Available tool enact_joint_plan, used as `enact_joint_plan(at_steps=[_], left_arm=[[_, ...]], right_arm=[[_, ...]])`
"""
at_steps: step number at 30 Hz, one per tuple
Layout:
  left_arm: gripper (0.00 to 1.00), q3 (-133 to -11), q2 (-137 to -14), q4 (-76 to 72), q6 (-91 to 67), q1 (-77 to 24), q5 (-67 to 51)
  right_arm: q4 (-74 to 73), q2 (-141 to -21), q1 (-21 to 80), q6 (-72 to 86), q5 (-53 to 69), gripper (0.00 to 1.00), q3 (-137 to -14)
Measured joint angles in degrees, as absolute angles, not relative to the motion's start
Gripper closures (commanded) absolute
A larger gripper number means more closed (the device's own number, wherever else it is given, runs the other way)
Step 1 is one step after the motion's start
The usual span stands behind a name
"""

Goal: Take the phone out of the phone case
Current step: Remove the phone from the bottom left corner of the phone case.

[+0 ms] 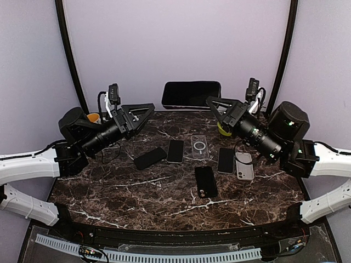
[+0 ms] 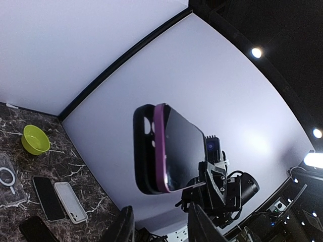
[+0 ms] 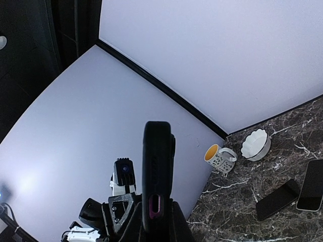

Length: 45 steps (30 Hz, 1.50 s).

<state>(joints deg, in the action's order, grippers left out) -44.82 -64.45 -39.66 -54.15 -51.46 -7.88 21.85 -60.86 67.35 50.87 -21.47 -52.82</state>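
The task looks partway done. The purple-rimmed phone [image 2: 184, 146] has its upper end levered clear of the black case [image 2: 144, 151], with a gap showing between them, while its lower end sits in the case. Both hang in the air above the 12 o'clock edge of the counter [image 1: 137, 197]. The right claw [image 3: 156, 221] is clenched on the case's lower end, pinching phone and case together there. The left claw [image 2: 164, 224] is released, its fingers apart with nothing between them. In the top view it sits at the phone's 9 o'clock and does not touch it. What is left is to free the lower end and pull the two fully apart.

The counter is dark marble with white veins. Handsets [image 1: 175, 150] and spare cases [image 1: 199, 146] lie across its middle, with a green bowl [image 1: 222, 129] at 1 o'clock and a mug [image 1: 93, 117] at 10 o'clock. A pale lilac wall [image 1: 175, 38] curves behind, crossed by black struts [image 1: 68, 49].
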Motion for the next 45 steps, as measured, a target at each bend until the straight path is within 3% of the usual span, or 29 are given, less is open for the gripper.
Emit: enact_joint_plan(at_steps=[13,21,45], left_arm=[[0.63,-45.08,-69.91,-44.05,-55.55,-49.98,-10.61],[0.56,-42.65,-66.0,-48.29,-54.87,-49.98,-12.47],[0.52,-42.17,-66.02,-56.05,-55.86,-49.98,-19.35]], right_arm=[[29.93,-61.87,67.35,49.54,-13.17,1.0,-52.88],[29.98,-61.95,67.35,47.53,-12.78,1.0,-52.9],[29.02,-62.67,67.35,43.07,-6.59,1.0,-56.38]])
